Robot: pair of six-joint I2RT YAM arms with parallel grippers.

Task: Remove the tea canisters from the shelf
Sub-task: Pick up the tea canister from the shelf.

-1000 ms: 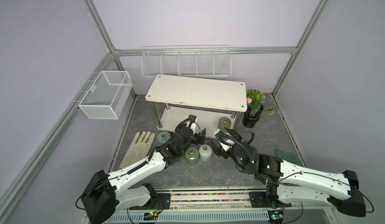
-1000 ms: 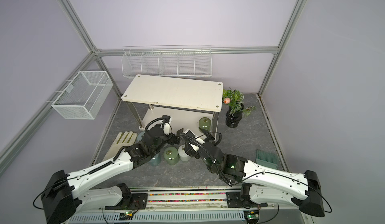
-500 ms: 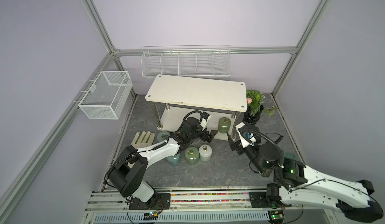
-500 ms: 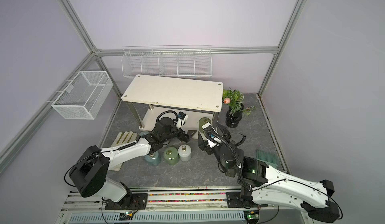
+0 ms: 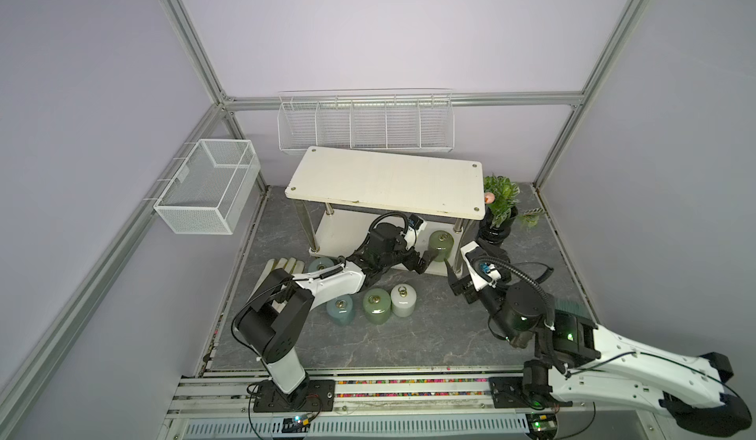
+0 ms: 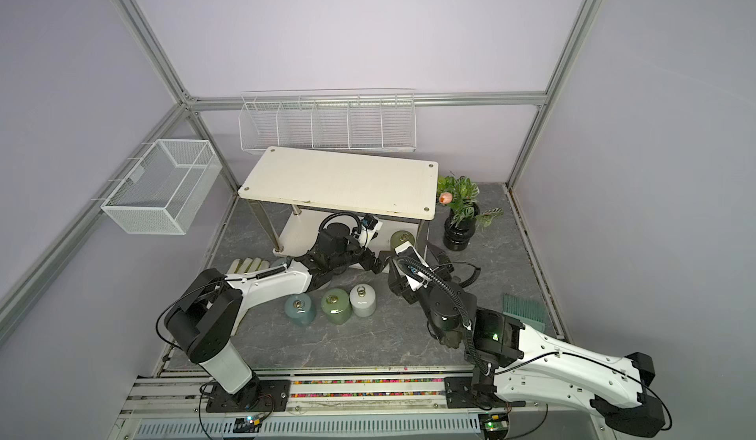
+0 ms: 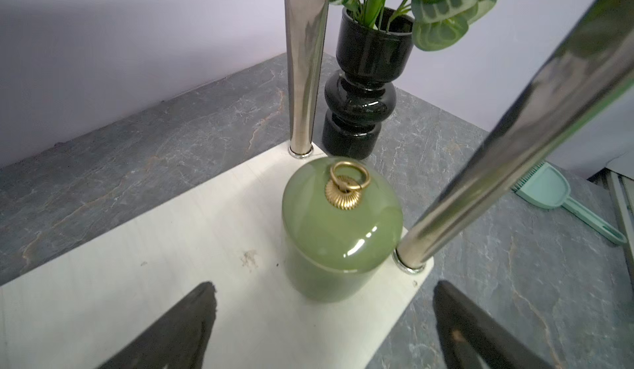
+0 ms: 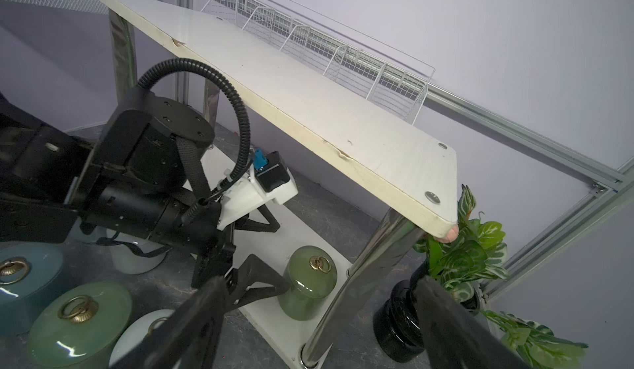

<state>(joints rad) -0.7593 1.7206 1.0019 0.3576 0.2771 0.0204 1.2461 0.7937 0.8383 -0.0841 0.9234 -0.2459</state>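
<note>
Left gripper (image 7: 324, 286) is hovering wide-spread and empty just before the green tea canister (image 7: 339, 233) standing on the shelf (image 7: 154, 281), lower tier; right gripper (image 8: 322, 281) is hanging spread, empty.

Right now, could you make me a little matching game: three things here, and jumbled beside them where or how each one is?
Things:
1. left gripper
2. black vase
3. green canister nearest the vase

Places or states:
A. standing on the shelf's lower board
B. open, holding nothing
C. on the grey floor beside the shelf, with a leafy plant in it

Pairs: 1-B, 2-C, 3-A
</note>
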